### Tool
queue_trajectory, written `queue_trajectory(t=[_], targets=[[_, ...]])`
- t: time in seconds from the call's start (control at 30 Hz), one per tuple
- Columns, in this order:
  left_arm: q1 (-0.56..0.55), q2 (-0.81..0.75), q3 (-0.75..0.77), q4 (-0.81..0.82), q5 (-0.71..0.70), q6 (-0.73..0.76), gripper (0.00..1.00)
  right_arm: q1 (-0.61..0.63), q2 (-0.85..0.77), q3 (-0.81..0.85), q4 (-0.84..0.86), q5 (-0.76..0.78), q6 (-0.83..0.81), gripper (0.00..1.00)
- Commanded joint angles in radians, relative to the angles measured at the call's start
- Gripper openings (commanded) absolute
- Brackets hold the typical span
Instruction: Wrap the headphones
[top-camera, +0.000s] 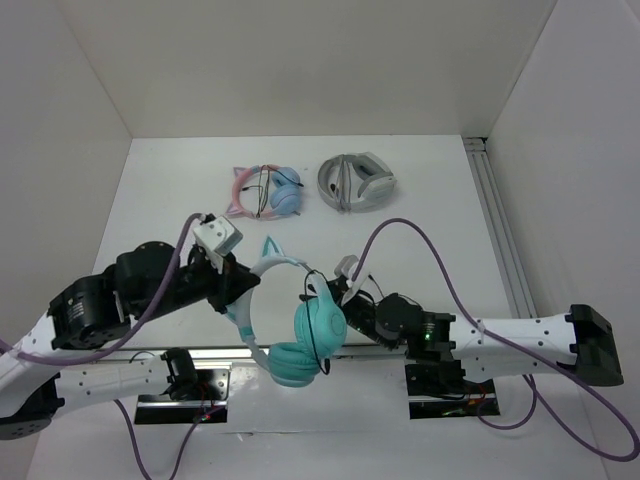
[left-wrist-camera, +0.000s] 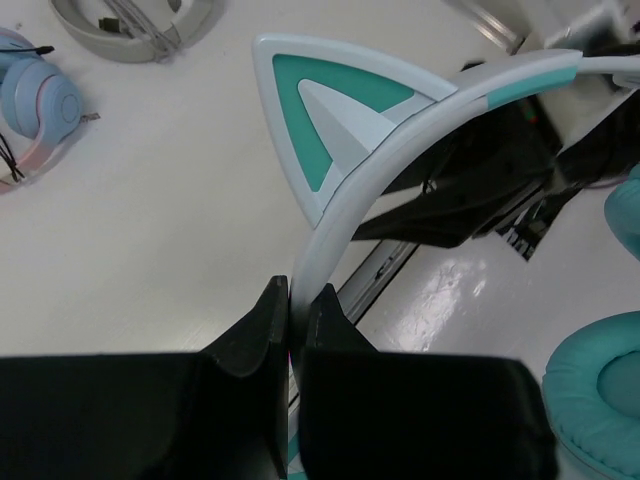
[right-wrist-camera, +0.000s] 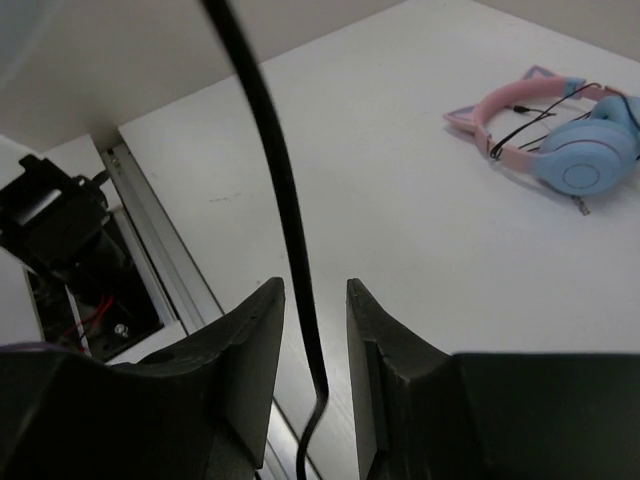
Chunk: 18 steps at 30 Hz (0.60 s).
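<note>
The teal headphones (top-camera: 318, 326) hang above the near table edge, their pale headband (top-camera: 262, 268) arching up to the left. My left gripper (top-camera: 238, 288) is shut on that headband (left-wrist-camera: 340, 210), just below a cat ear (left-wrist-camera: 335, 110); the fingertips (left-wrist-camera: 297, 290) press it from both sides. One teal ear cup (left-wrist-camera: 597, 392) shows at the lower right. My right gripper (top-camera: 336, 290) stands open beside the cups. The thin black cable (right-wrist-camera: 281, 180) runs down between its jaws (right-wrist-camera: 315, 292) with a gap on each side.
Pink-and-blue cat-ear headphones (top-camera: 268, 192) and grey-white headphones (top-camera: 355, 182) lie at the back of the table. An aluminium rail (top-camera: 495, 215) runs along the right edge. Purple arm cables (top-camera: 430, 250) loop above the right arm.
</note>
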<state>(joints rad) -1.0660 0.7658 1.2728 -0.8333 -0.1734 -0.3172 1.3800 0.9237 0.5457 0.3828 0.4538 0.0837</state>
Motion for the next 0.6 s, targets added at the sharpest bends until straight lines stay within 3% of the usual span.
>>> queue_trajectory(t=[0.0, 0.23, 0.43, 0.57], targets=[[-0.002, -0.065, 0.06, 0.17, -0.07, -0.118, 0.0, -0.016, -0.002, -0.079, 0.212, -0.084, -0.002, 0.39], [-0.002, -0.129, 0.02, 0.211, -0.224, -0.232, 0.0, -0.038, 0.049, -0.159, 0.376, -0.174, 0.036, 0.4], [-0.002, -0.138, 0.011, 0.192, -0.425, -0.362, 0.0, -0.038, 0.138, -0.197, 0.482, -0.248, 0.08, 0.26], [-0.002, -0.083, 0.068, 0.083, -0.581, -0.482, 0.0, -0.038, 0.179, -0.231, 0.557, -0.326, 0.136, 0.2]])
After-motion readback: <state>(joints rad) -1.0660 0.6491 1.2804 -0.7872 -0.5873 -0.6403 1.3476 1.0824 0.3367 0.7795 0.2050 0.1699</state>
